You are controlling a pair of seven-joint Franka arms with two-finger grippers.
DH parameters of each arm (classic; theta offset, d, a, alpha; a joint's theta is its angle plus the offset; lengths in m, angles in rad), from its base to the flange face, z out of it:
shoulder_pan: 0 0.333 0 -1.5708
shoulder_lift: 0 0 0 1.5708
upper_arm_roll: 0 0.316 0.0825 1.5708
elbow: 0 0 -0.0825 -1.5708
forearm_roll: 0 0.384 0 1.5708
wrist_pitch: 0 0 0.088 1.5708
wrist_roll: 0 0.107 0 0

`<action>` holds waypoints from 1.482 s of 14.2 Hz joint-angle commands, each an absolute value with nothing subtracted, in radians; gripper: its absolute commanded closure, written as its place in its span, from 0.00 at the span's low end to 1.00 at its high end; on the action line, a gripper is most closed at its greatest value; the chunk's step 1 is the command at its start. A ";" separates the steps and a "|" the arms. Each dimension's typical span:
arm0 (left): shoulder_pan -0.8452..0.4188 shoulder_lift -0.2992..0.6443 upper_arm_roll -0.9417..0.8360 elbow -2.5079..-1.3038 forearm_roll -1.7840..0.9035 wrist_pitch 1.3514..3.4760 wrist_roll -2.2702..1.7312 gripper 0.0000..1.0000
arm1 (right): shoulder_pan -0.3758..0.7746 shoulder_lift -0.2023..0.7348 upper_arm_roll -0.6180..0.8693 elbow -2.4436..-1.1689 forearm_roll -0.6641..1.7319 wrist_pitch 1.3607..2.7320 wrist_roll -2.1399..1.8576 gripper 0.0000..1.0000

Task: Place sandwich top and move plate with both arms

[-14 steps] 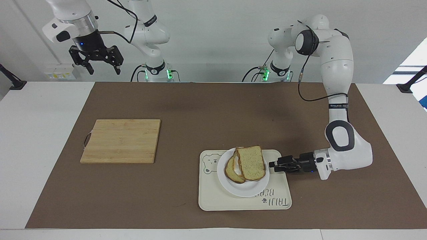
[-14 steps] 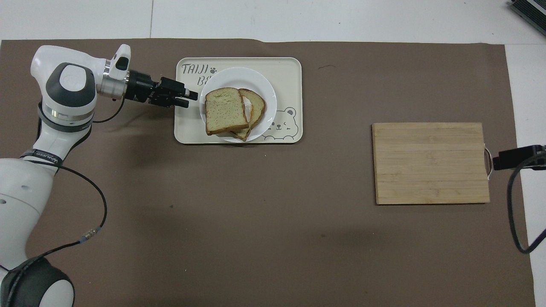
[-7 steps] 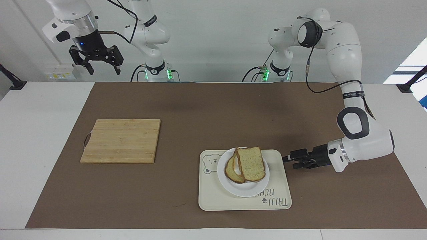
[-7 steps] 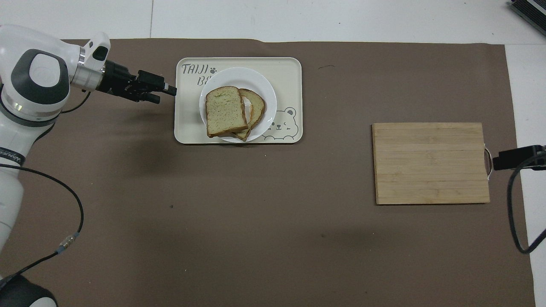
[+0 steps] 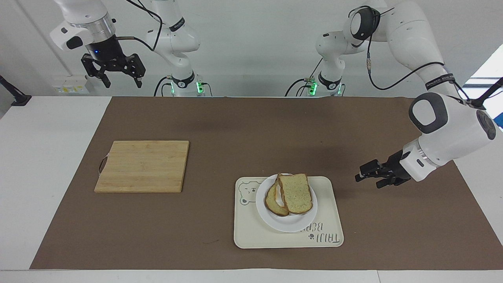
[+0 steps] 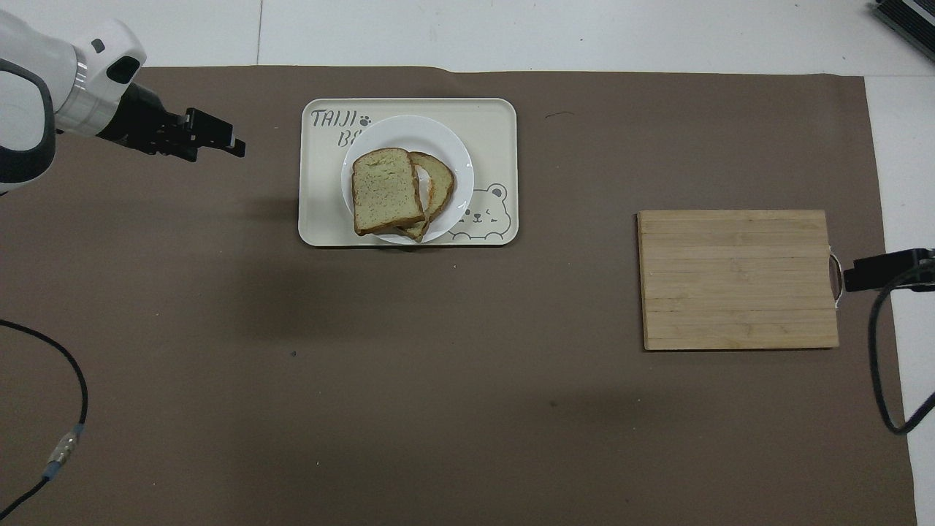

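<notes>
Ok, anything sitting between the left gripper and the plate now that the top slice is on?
Nothing visible. The left gripper hangs open over bare mat toward the left arm's end of the table, apart from the tray. Only that tray's low rim lies between it and the plate, which carries the sandwich top.

Top (image 5: 295, 193) on plate (image 5: 289, 225) (in tray (image 5: 251, 236)).

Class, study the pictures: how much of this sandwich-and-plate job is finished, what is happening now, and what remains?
Done: the sandwich top lies on the lower slice on the plate. In hand: nothing; the left gripper hangs open over the mat, the right gripper waits open. Left: the plate sits on the tray, unmoved.
</notes>
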State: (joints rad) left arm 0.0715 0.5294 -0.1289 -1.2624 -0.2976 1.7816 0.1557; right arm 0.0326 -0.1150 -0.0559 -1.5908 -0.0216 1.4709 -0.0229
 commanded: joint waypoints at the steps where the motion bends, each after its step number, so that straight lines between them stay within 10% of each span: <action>1: 0.072 0.454 -0.123 -1.289 -0.198 1.761 0.117 0.00 | 0.021 -0.126 -0.052 -1.597 -0.002 1.463 -0.040 0.00; 16: 0.063 -0.047 -0.100 -1.684 -0.066 1.707 0.011 0.00 | 0.021 -0.124 -0.052 -1.597 -0.002 1.463 -0.040 0.00; 21: 0.058 -0.057 -0.127 -1.642 -0.028 1.623 0.014 0.00 | 0.021 -0.124 -0.052 -1.597 -0.002 1.463 -0.040 0.00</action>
State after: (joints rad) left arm 0.0698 -0.0445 -0.1345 -1.6289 -0.0559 1.6537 0.0105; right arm 0.0326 -0.1150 -0.0559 -1.5908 -0.0216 1.4709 -0.0229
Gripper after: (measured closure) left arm 0.000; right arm 0.000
